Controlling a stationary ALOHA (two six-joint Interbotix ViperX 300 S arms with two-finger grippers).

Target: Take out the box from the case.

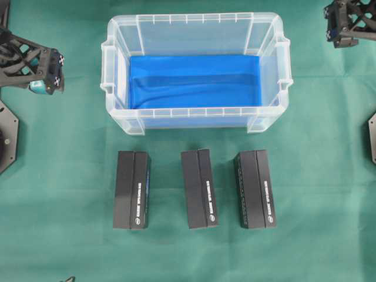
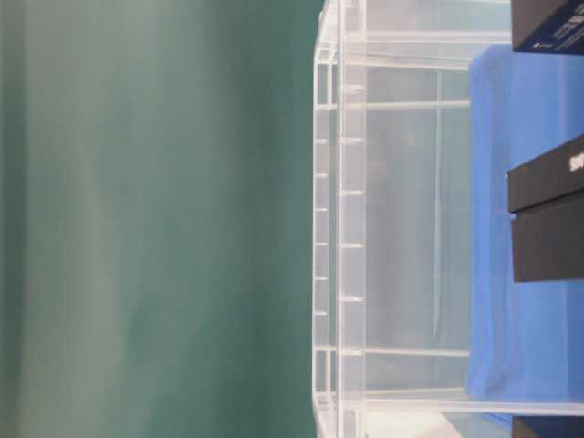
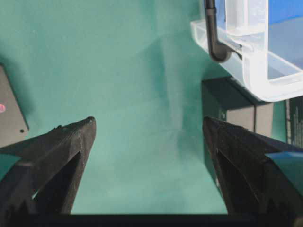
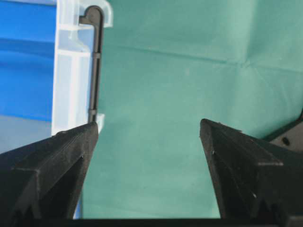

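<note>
The clear plastic case (image 1: 176,111) stands at the back middle of the table, and only a blue cloth (image 1: 194,79) shows inside it. Three black boxes lie side by side on the green table in front of it: left (image 1: 132,189), middle (image 1: 199,188), right (image 1: 255,188). My left gripper (image 1: 51,73) hangs open at the far left, apart from the case. In its wrist view the left gripper (image 3: 149,123) has only green cloth between its fingers, with a case corner (image 3: 255,80) and a box (image 3: 232,104) ahead. My right gripper (image 1: 343,29) is open at the back right. In its wrist view the right gripper (image 4: 148,125) holds nothing, beside the case (image 4: 71,71).
Green cloth covers the whole table. Black arm base plates sit at the left edge (image 1: 7,138) and the right edge (image 1: 372,138). In the table-level view the case wall (image 2: 347,219) fills the middle, with box ends (image 2: 547,214) at the right.
</note>
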